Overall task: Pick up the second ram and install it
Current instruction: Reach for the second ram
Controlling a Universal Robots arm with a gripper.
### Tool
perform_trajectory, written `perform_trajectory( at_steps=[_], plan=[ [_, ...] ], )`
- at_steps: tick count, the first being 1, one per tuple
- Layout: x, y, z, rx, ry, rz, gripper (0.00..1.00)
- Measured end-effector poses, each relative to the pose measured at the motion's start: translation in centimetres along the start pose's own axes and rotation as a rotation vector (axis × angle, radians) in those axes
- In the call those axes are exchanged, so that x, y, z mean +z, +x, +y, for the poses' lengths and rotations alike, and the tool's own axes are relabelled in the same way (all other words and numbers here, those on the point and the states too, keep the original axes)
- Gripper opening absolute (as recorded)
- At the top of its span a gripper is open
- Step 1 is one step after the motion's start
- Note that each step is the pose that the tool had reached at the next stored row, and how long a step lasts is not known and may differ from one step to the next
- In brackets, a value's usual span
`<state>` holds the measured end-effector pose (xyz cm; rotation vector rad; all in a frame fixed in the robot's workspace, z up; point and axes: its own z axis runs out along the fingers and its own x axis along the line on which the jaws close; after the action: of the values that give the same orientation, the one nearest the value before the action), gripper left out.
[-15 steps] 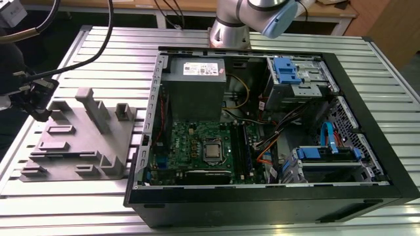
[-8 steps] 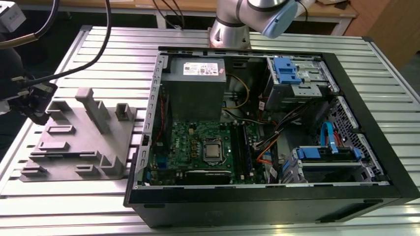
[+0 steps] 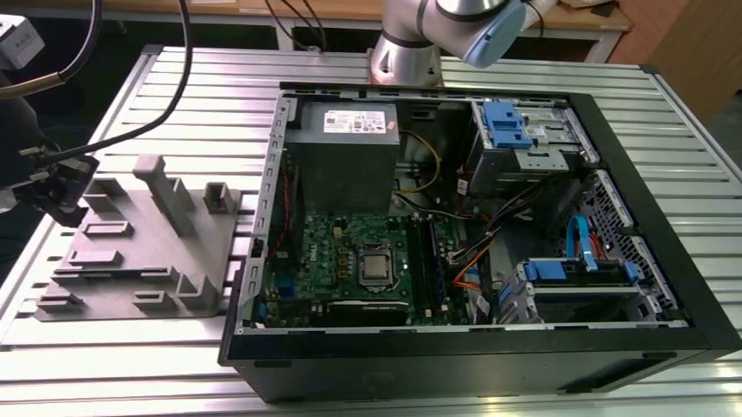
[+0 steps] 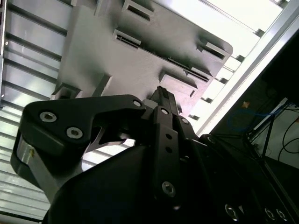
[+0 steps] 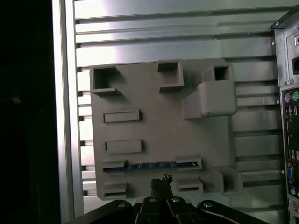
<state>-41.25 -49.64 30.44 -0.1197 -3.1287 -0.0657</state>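
A: Pincer state?
B: Gripper tips look pressed together, with nothing pinched. It hangs over 1 edge of the grey fixture plate.
A: Where's the ram?
B: The second ram stands on its long edge in a long slot of the fixture plate, between 2 small end brackets. That's on the side of the plate nearest the gripper. It isn't lifted. The tips are near it but apart.
A: And the case?
B: The open PC case sits just beside the fixture plate on the slatted table. The motherboard is inside, well apart from the plate.
A: Risks?
B: My read, 4 of them:
1. Coming down with tips together would jab the ram's top edge instead of straddling it.
2. A grab off the stick's middle could tilt it and jam it against a bracket.
3. Can't tell if the plate is fastened. If not, a stuck ram could drag it up.
4. A shallow pinch on a thin stick could slip or twist.
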Motion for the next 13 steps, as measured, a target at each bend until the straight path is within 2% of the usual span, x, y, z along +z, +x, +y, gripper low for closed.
perform_trajectory(
  at_steps=[13],
  plan=[
    [0.98,0.22,-0.25,0.000,0.0000,0.0000,0.07]
  ],
)
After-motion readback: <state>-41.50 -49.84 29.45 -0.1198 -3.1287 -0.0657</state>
